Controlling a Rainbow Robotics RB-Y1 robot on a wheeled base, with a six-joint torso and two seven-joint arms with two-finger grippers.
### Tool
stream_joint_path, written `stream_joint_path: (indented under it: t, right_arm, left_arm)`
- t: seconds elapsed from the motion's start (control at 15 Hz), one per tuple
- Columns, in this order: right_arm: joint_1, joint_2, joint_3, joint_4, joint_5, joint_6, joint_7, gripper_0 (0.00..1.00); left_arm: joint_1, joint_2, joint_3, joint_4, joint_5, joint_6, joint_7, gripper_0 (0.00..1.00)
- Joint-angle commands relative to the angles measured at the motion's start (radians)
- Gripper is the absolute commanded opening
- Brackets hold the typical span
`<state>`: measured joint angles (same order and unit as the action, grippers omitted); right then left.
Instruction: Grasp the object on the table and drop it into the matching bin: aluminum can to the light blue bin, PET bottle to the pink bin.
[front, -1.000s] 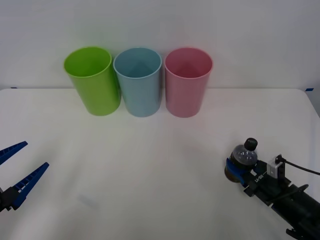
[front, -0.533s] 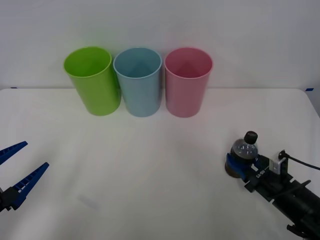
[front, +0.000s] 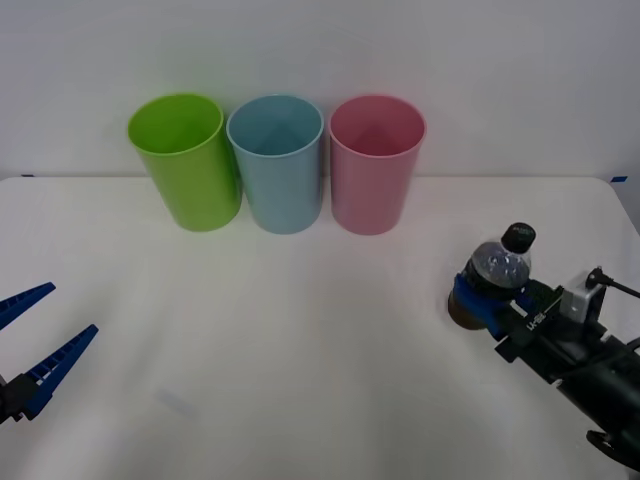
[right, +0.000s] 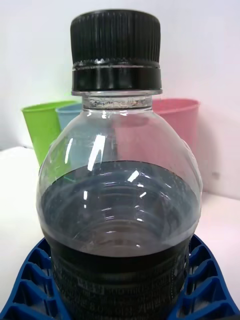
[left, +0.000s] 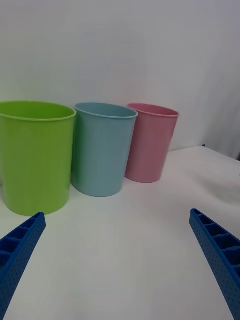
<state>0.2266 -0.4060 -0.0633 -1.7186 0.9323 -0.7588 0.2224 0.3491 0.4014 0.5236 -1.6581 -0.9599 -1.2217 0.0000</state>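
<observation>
The PET bottle (front: 497, 270), small and clear with dark contents and a black cap, is at the right of the white table (front: 300, 330), lifted and leaning to the right. My right gripper (front: 478, 305) is shut on its lower body. In the right wrist view the bottle (right: 120, 200) stands between the blue ribbed fingers (right: 30, 290). The pink bin (front: 376, 163) stands at the back, well to the left of and beyond the bottle. The light blue bin (front: 276, 162) is beside it. My left gripper (front: 35, 340) hangs open at the front left edge.
A lime green bin (front: 186, 158) stands left of the light blue one; the three cups touch in a row along the back wall. Open white tabletop lies between the bins and both grippers.
The right gripper has risen with the bottle and shifted slightly right and back; the bottle now leans more to the right. The left arm has not moved.
</observation>
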Motion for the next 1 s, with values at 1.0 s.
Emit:
stream_joint_path:
  t: [1.0]
  right_arm:
    - [-0.262, -0.155, 0.045, -0.242, 0.112, 0.269, -0.561, 0.0]
  left_arm:
    - [0.0, 0.0, 0.0, 0.0, 0.0, 0.0, 0.0, 1.0]
